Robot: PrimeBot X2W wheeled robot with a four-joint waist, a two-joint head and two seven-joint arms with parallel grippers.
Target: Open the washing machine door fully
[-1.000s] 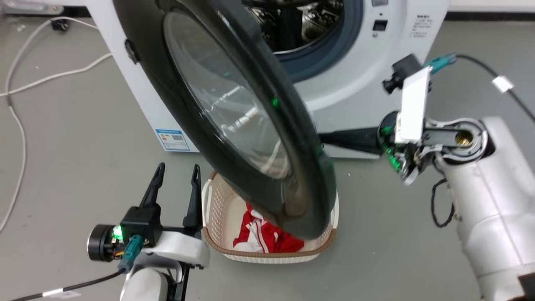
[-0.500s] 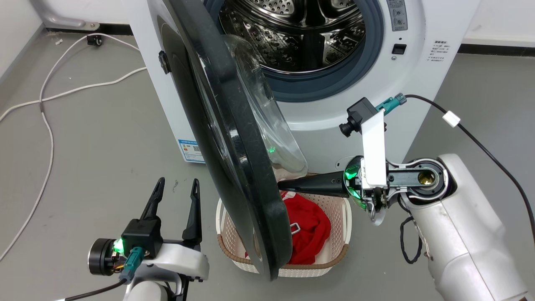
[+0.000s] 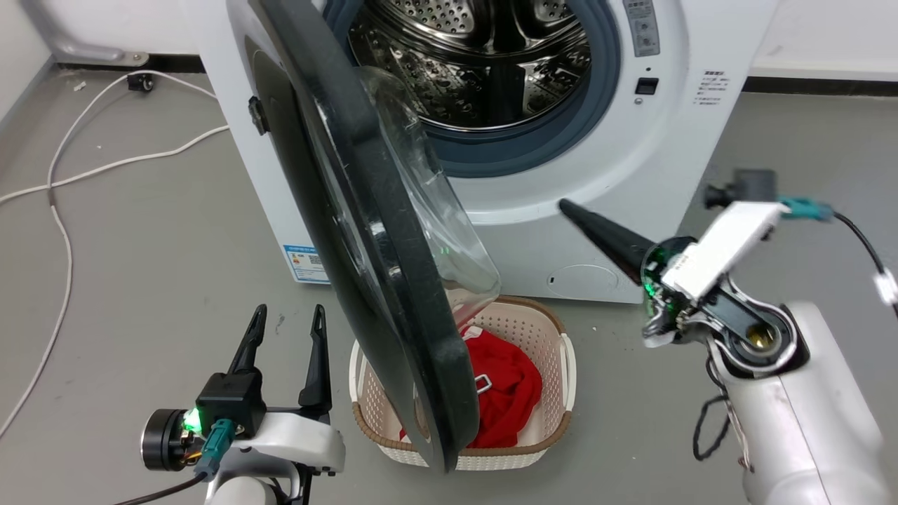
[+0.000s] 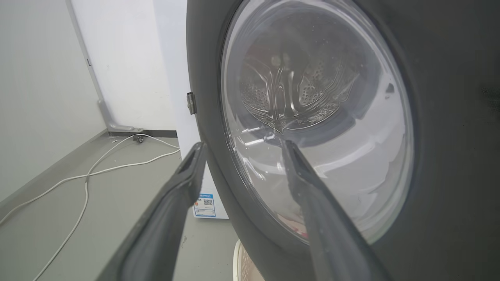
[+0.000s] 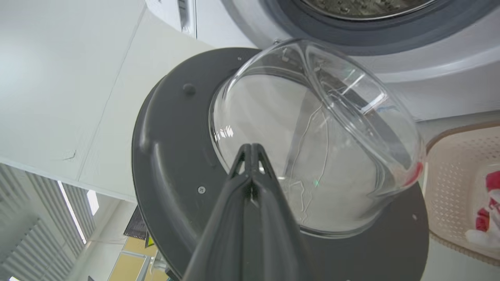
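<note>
Black washing machine door [image 3: 393, 231] part open above basket [image 3: 505, 454], left gripper [image 3: 290, 312] jaws wide apart and empty, right gripper [image 3: 568, 207] jaws pressed together, empty

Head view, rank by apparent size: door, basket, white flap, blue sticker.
1. washing machine door
2. laundry basket, partly behind the door
3. small round white flap and blue label sticker: too close to rank
</note>
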